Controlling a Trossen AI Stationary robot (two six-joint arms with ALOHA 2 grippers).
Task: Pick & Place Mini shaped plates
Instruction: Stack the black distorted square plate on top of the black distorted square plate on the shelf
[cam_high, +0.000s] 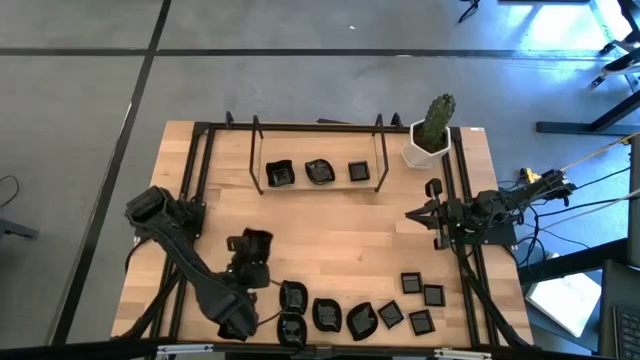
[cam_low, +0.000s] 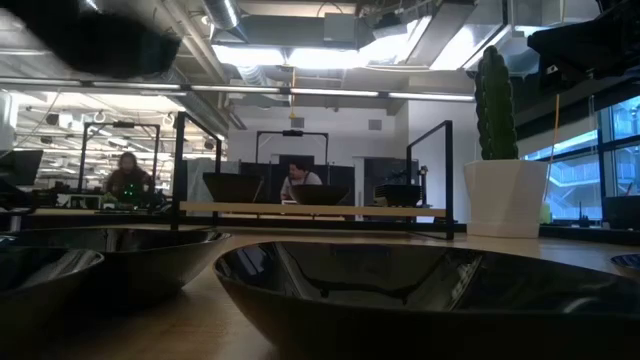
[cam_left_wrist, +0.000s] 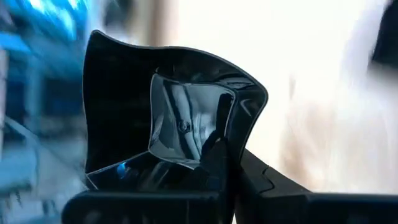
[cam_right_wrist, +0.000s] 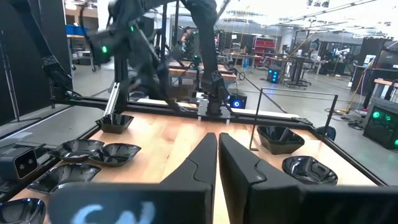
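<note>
Left gripper (cam_left_wrist: 227, 158) clamped on wavy-edged plate (cam_left_wrist: 168, 118), rim pinched between fingers

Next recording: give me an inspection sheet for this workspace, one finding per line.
Surface: light wooden table with black frame rails.
Job's things: three glossy black mini plates on the rear rack; more along the near edge.
Clutter: white hexagonal pot with green cactus, back right corner.
Hands: left hand shut on a wavy-edged black plate; right hand shut, empty, parked at right.
Cables: bundle off the right edge.
Surroundings: people at desks behind.
</note>
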